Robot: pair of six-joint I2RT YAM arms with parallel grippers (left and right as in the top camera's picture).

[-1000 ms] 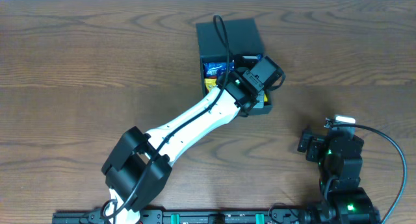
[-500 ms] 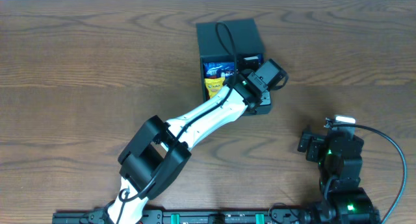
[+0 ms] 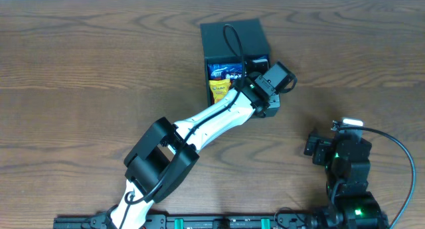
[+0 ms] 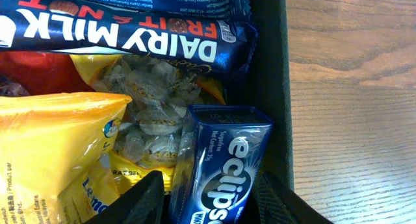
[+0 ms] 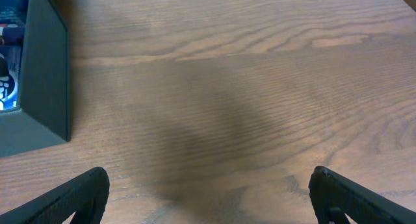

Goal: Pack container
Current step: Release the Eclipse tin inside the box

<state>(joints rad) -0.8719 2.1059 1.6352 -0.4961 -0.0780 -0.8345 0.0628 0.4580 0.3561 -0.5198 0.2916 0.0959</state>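
The dark container [image 3: 232, 38] stands open at the back middle of the table, its lid lying flat behind it. My left gripper [image 3: 256, 80] reaches into its right side. In the left wrist view the left gripper [image 4: 211, 201] is part open at a blue Eclipse mint box [image 4: 221, 162], next to the container's right wall [image 4: 270, 68]. Below it lie a Dairy Milk bar [image 4: 130, 32], a yellow packet [image 4: 52, 152] and a bag of wrapped sweets [image 4: 149, 113]. My right gripper [image 3: 332, 149] is open and empty over bare table [image 5: 208, 204].
The container's dark outer wall [image 5: 45, 87] shows at the left edge of the right wrist view, well apart from the right gripper. Wood-grain table top surrounds the container. The left arm stretches diagonally from the front left up to the container.
The left arm has stretched further, and its wrist has shifted down and to the right over the container's right side. The right arm has not moved.
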